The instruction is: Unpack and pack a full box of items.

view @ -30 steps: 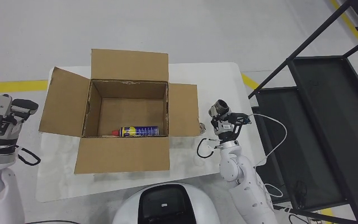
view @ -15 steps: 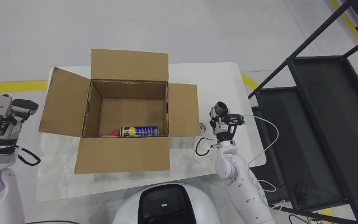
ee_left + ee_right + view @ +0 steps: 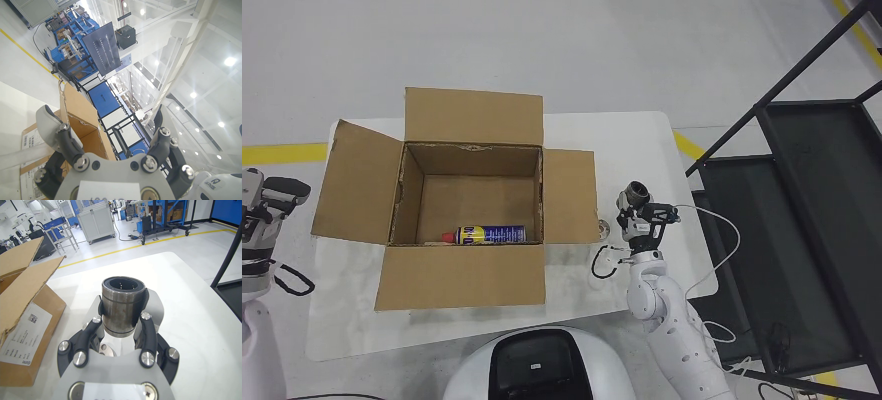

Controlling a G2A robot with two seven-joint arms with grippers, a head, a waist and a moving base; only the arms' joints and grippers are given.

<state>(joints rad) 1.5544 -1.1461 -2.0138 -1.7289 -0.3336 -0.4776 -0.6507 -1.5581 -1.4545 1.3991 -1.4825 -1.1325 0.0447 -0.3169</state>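
An open cardboard box (image 3: 470,150) stands on the white table (image 3: 632,140) with its flaps spread. A blue and yellow spray can (image 3: 485,235) lies on its side along the box's near inside wall. My right gripper (image 3: 123,300) is shut on a dark steel cylinder sleeve (image 3: 122,308), held upright above the table just right of the box (image 3: 28,311); from above the sleeve (image 3: 638,192) shows at the arm's tip. My left gripper (image 3: 103,118) is open and empty, pointing upward beside the box's left flap (image 3: 79,121), at the table's left edge (image 3: 267,195).
A black metal rack (image 3: 802,200) stands close to the table's right side. A small pale object (image 3: 604,229) lies on the table beside the box's right flap. Bare table surface lies behind and to the right of the box.
Between one second and half a second ago the right arm shifted slightly toward the box with the sleeve; it is still moving slowly. The left arm stayed still.
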